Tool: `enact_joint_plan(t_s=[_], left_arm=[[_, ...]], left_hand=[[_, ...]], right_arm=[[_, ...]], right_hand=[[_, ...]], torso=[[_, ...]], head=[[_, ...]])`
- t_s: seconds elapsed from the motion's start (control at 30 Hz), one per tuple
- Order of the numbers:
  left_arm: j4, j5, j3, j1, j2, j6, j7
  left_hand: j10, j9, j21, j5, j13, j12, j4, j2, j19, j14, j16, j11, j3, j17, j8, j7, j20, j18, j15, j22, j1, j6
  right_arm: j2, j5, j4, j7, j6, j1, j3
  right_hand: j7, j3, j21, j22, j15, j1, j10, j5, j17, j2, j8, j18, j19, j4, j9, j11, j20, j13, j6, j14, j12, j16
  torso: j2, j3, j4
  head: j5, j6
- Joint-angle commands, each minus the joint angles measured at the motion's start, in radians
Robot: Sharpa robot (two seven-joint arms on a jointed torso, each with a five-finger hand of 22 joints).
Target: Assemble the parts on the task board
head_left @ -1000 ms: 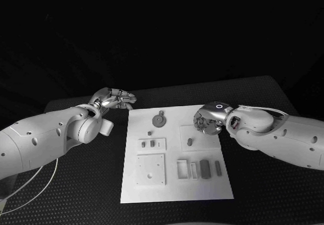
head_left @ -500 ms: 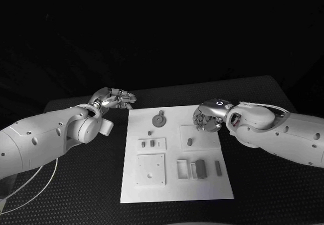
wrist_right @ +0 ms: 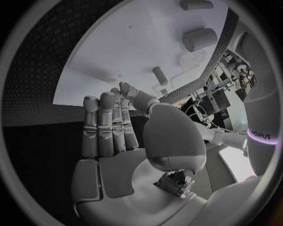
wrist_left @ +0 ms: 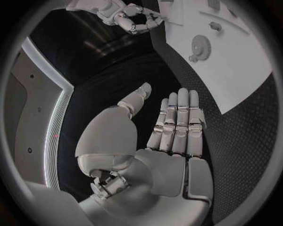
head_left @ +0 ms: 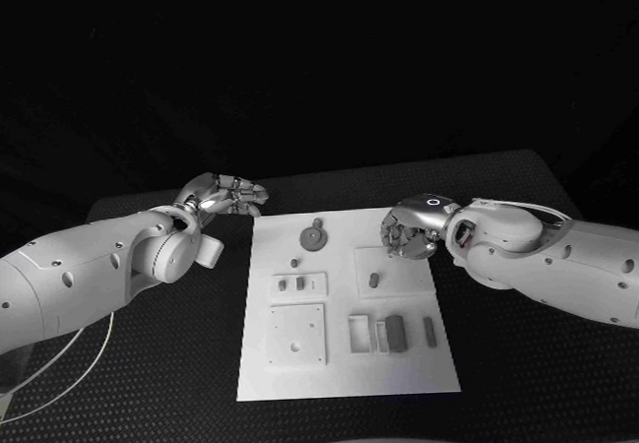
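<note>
The white task board (head_left: 270, 376) lies in the middle of the black table. On it I see a round gear-like part (head_left: 314, 236), a small grey peg (head_left: 372, 276), a slotted block (head_left: 299, 281), a square plate (head_left: 298, 333), a white frame (head_left: 360, 333) and a dark upright piece (head_left: 395, 332). My left hand (head_left: 222, 196) hovers off the board's far left corner, flat and open (wrist_left: 174, 122), holding nothing. My right hand (head_left: 406, 234) is over the board's right edge near the peg (wrist_right: 159, 75), fingers curled (wrist_right: 109, 127), empty.
A narrow grey piece (head_left: 430, 331) lies near the board's right edge. A thin cable (head_left: 99, 354) loops beside my left arm. The board's gear (wrist_left: 200, 46) and my right hand (wrist_left: 132, 16) show in the left wrist view. Black table surrounds the board.
My right hand has drawn slightly back toward the far side of the board. The dark upright piece now sits a little closer to the white frame. The left hand has not moved.
</note>
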Motion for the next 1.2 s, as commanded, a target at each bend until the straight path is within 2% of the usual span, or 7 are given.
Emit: enact_joint_plan(t_s=[0.03,0.27,0.47,0.67,0.83,0.97,1.2], left_arm=[[0.001,-0.005,0.0,0.002,0.002,0.011,0.012],[0.0,-0.005,0.0,0.002,0.002,0.011,0.012],[0.0,-0.005,0.0,0.002,0.005,0.011,0.012],[-0.001,-0.005,0.0,0.002,0.004,0.01,0.012],[0.0,-0.005,0.001,0.002,0.005,0.01,0.013],[0.0,-0.005,0.001,0.002,0.006,0.009,0.013],[0.001,-0.005,0.001,0.002,0.009,0.008,0.013]], left_hand=[[-0.002,-0.002,0.006,0.003,-0.001,-0.002,-0.002,0.0,0.003,0.007,-0.007,0.007,-0.006,0.001,0.001,0.005,0.004,0.003,-0.002,-0.001,-0.007,0.001],[-0.002,-0.002,0.006,0.003,-0.002,-0.002,-0.002,0.0,0.003,0.007,-0.008,0.007,-0.006,0.002,0.001,0.005,0.004,0.003,-0.002,-0.002,-0.006,0.001],[-0.002,-0.002,0.006,0.003,-0.002,-0.002,-0.002,0.0,0.003,0.007,-0.009,0.007,-0.006,0.003,0.001,0.005,0.004,0.003,-0.002,-0.002,-0.006,0.001],[-0.002,-0.002,0.006,0.003,-0.002,-0.002,-0.002,0.0,0.003,0.007,-0.009,0.007,-0.006,0.003,0.001,0.005,0.004,0.003,-0.002,-0.003,-0.006,0.001],[-0.002,-0.002,0.006,0.003,-0.003,-0.002,-0.002,0.0,0.003,0.007,-0.01,0.007,-0.006,0.004,0.001,0.005,0.004,0.003,-0.002,-0.003,-0.006,0.001],[-0.002,-0.002,0.006,0.003,-0.003,-0.002,-0.002,0.0,0.003,0.007,-0.01,0.007,-0.006,0.004,0.002,0.004,0.004,0.003,-0.002,-0.004,-0.006,0.001],[-0.002,-0.002,0.006,0.003,-0.003,-0.002,-0.002,0.001,0.003,0.008,-0.011,0.007,-0.006,0.005,0.002,0.004,0.004,0.002,-0.002,-0.004,-0.006,0.001]], right_arm=[[-0.003,0.004,0.009,-0.004,0.012,0.0,0.001],[-0.015,0.007,0.062,-0.006,0.013,0.008,0.007],[-0.015,0.01,0.114,-0.007,0.019,0.013,0.007],[0.005,0.009,0.161,-0.003,0.031,0.013,0.007],[0.037,0.018,0.175,0.007,0.038,0.013,0.007],[0.066,0.009,0.172,0.01,0.043,0.011,0.001],[0.109,-0.015,0.17,0.015,0.049,-0.006,-0.018]], right_hand=[[0.004,0.003,0.002,0.001,-0.005,-0.004,0.004,0.003,-0.001,0.002,0.004,0.054,0.003,0.004,0.011,0.0,-0.002,0.001,0.004,0.002,0.0,0.005],[0.004,0.003,0.002,0.001,-0.005,-0.005,0.004,0.003,-0.002,0.002,0.004,0.054,0.003,0.004,0.012,0.0,-0.003,0.001,0.004,0.002,0.0,0.006],[0.004,0.003,0.002,0.001,-0.005,-0.005,0.004,0.003,-0.002,0.002,0.004,0.054,0.003,0.004,0.013,0.0,-0.003,0.001,0.004,0.002,0.0,0.006],[0.004,0.003,0.002,0.002,-0.005,-0.005,0.004,0.003,-0.002,0.003,0.004,0.054,0.003,0.004,0.013,0.0,-0.003,0.001,0.004,0.002,0.0,0.006],[0.005,0.004,0.002,0.002,-0.005,-0.007,0.003,0.003,-0.003,0.005,0.003,0.054,0.003,0.003,0.014,0.0,-0.003,0.002,0.002,0.002,-0.002,0.007],[0.005,0.004,0.001,0.002,-0.005,-0.007,0.002,0.003,-0.003,0.007,0.003,0.054,0.003,0.003,0.015,0.001,-0.003,0.002,0.001,0.002,-0.003,0.008],[0.005,0.005,0.001,0.002,-0.005,-0.007,0.001,0.003,-0.003,0.008,0.002,0.054,0.003,0.003,0.016,0.001,-0.004,0.002,-0.001,0.001,-0.004,0.008]], torso=[[0.0,0.0001,-0.0001],[0.0,-0.0001,0.0003],[0.0,-0.0008,-0.0003],[0.0,0.0003,0.0008],[0.0,-0.0012,-0.0002],[0.001,-0.0016,-0.0002],[0.0,-0.0016,0.0016]], head=[[0.0,0.0],[0.001,-0.001],[0.005,-0.003],[0.017,-0.01],[0.021,-0.012],[0.025,-0.014],[0.041,-0.023]])
